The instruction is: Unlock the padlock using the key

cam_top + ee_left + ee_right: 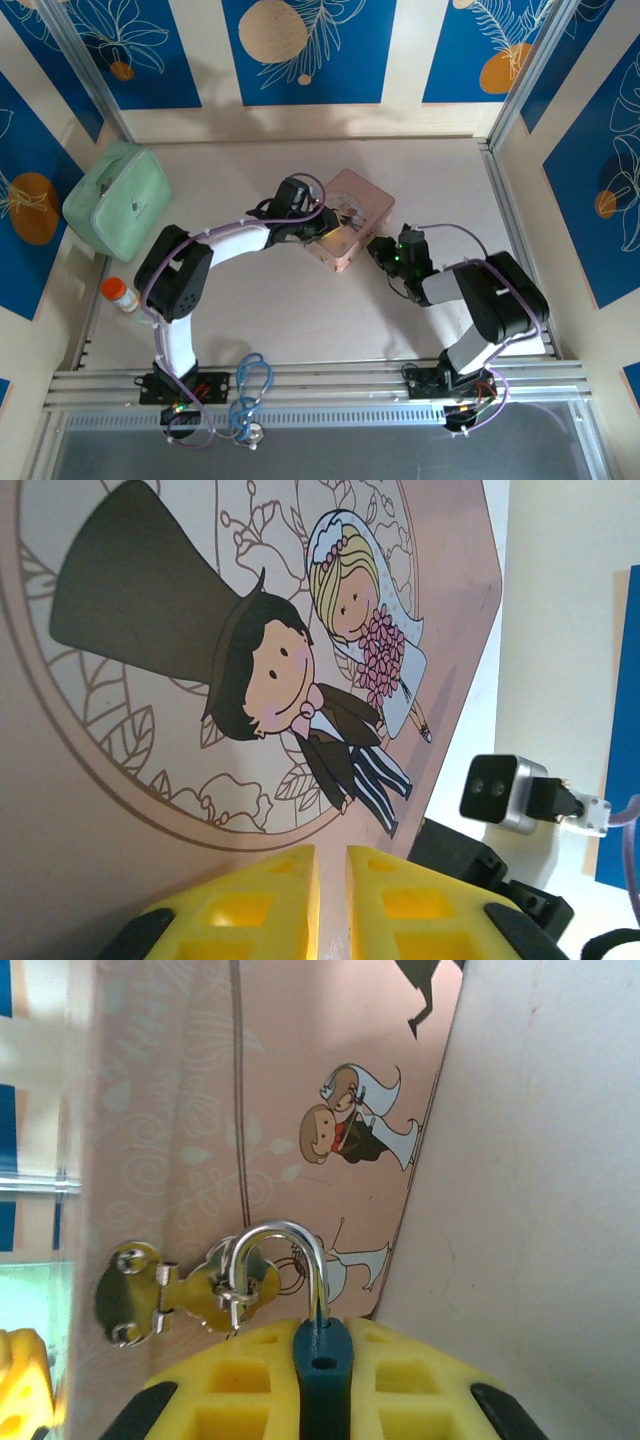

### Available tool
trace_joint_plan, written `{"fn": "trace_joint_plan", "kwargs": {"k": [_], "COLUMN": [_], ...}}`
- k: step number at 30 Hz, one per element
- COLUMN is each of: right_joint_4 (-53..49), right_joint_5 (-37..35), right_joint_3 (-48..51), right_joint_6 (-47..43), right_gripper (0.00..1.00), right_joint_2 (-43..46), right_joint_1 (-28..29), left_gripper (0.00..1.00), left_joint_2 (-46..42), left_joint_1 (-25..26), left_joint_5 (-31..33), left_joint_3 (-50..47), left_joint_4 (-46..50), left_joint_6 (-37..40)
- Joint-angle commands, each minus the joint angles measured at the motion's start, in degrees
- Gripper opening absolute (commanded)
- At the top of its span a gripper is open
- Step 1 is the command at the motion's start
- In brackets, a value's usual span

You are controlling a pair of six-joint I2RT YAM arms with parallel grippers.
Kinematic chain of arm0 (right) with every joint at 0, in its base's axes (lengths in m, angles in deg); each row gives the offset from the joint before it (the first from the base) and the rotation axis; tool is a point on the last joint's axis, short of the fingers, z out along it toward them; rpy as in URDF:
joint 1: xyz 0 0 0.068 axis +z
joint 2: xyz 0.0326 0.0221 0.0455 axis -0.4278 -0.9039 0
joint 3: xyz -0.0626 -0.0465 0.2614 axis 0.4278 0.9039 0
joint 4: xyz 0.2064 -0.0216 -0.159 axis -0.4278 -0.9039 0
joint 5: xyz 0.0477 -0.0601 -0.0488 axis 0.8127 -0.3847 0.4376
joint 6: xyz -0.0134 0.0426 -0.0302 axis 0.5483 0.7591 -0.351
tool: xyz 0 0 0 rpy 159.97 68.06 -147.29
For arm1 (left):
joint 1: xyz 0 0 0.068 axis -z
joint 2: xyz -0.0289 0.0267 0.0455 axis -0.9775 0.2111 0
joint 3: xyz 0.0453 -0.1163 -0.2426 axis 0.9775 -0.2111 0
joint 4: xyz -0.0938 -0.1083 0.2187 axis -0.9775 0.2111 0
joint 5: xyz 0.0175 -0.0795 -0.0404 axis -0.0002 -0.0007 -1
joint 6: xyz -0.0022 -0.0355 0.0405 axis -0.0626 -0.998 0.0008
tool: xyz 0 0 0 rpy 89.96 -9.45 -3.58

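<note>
- along the near edge, a ribbed aluminium rail with both black-and-white arm bases bolted on; draped over it beside the left base, a loop of blue tubing with a metal disc.
- beyond the rail, a pale, matt cream tabletop, fenced at the sides by slim aluminium posts.
- at the left edge of the tabletop, a small clear bottle with an orange cap, lying close beside the left arm.
- right gripper: yellow fingers clamped on the tiny padlock with blue body and silvery shackle; shackle threaded through the brassy hasp on the tin's side wall.
- left gripper: yellow fingers drawn nearly together, only a thin slit between, hovering just over the lid; cannot tell whether anything is pinched there.
- mid-table, between the two grippers, a pink rectangular tin with a cartoon bride and groom on the lid.
- far left, a mint-green zipped fabric pouch, against the wall.
- around the back and sides, cream walls with blue panels carrying white leaf outlines and orange and tan discs.
</note>
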Motion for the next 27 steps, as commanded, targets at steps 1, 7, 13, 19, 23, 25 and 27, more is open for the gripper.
{"fn": "trace_joint_plan", "kwargs": {"k": [1,7,13,19,23,25,27], "right_joint_4": [13.85,16.76,15.3,7.84,-13.26,-25.58,-33.85], "right_joint_5": [-10.1,-15.4,-10.99,-2.01,-5.42,-7.67,-7.73], "right_joint_3": [0.8,-0.91,1.88,-2.75,-6.1,-7.34,-7.38], "right_joint_6": [5.3,5.23,3.63,1.67,-3.68,-6.05,-6.85], "right_gripper": [0.0,0.0,0.0,0.0,0.0,0.0,0.0], "right_joint_2": [-4.17,-2.7,4.1,3.31,13.75,18.92,21.3], "right_joint_1": [2.26,2.85,-2.1,-7.06,-4.36,-0.88,3.01], "left_gripper": [0.17,0.16,0.16,0.16,0.16,0.16,0.16], "left_joint_2": [2.38,2.28,2.06,1.82,1.49,1.45,1.13], "left_joint_1": [-1.54,-2.08,-3.2,-4.59,-5.35,-5.97,-6.52], "left_joint_5": [2.29,1.32,0.96,0.83,1.33,1.67,1.66], "left_joint_3": [-3.82,-5.52,-6.68,-8.77,-8.31,-7.47,-6.27], "left_joint_4": [9.09,8.39,8.1,7.06,9.06,9.88,10.54], "left_joint_6": [2.15,2.29,2.53,2.6,4.11,4.62,5.04]}}
